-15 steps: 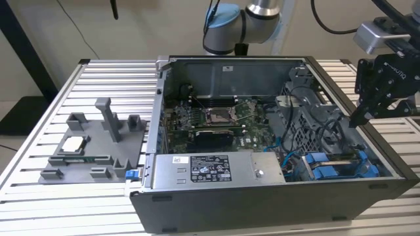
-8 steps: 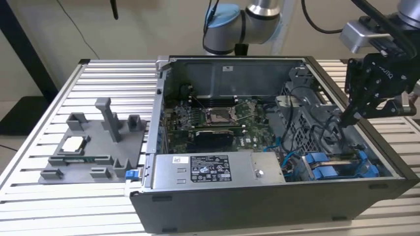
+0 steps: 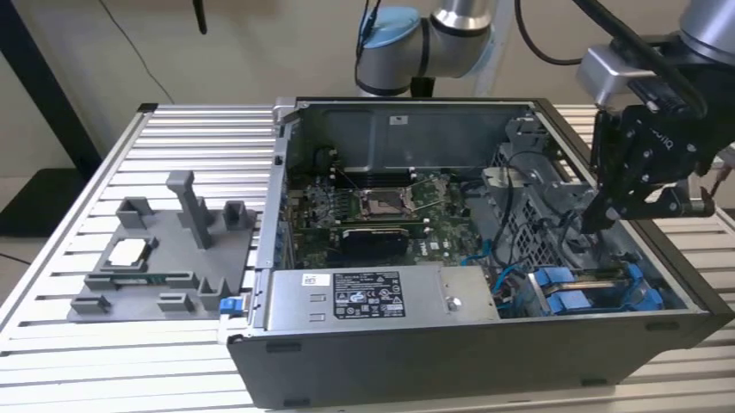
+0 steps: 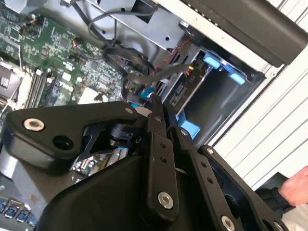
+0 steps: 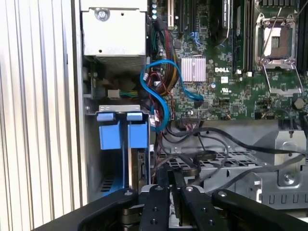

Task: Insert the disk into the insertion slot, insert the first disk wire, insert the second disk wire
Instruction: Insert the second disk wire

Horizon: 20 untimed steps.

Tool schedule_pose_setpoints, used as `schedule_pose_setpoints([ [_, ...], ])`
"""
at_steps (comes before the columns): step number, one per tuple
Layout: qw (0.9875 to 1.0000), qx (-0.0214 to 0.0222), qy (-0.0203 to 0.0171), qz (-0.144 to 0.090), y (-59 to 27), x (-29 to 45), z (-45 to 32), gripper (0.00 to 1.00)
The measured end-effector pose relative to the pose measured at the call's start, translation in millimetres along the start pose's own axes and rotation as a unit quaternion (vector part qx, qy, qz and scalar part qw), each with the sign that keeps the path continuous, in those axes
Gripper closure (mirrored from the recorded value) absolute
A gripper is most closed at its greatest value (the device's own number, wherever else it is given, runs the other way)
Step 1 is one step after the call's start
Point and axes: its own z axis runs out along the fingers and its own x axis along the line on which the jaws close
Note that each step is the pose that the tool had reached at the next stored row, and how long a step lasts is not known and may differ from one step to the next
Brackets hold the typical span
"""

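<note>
The open computer case [image 3: 460, 361] lies on the table. The disk's bright blue carrier [image 3: 571, 291] sits in the insertion slot at the case's front corner on the exterior view's right; its blue tabs [image 5: 137, 131] [image 4: 211, 61] show in both wrist views, and the drive body is mostly hidden. My gripper [image 3: 594, 225] hangs above that bay. Its fingers stand close together [image 4: 155, 100] [image 5: 171, 177], shut on a black disk wire [image 4: 129, 86]. A second black wire [image 5: 231, 139] runs over the metal cage beside it.
The silver power-supply box [image 3: 379, 297] lies along the case's front edge, with the motherboard [image 3: 379, 206] behind it. A blue data cable [image 5: 161, 84] loops near the bay. A grey fixture [image 3: 161, 258] rests on the table at the exterior view's left. A hand [image 4: 294, 188] shows beside the case.
</note>
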Motion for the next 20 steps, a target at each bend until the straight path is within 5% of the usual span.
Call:
schedule_pose_setpoints([
  [6,1.0,0.0038,-0.0046,0.0,3.0,16.7,7.0,0.84],
  [13,0.9997,0.0214,-0.0127,-0.003,2.9,26.8,10.8,0.84],
  [20,0.9992,0.0352,-0.0167,-0.004,2.9,29.5,18.8,0.84],
])
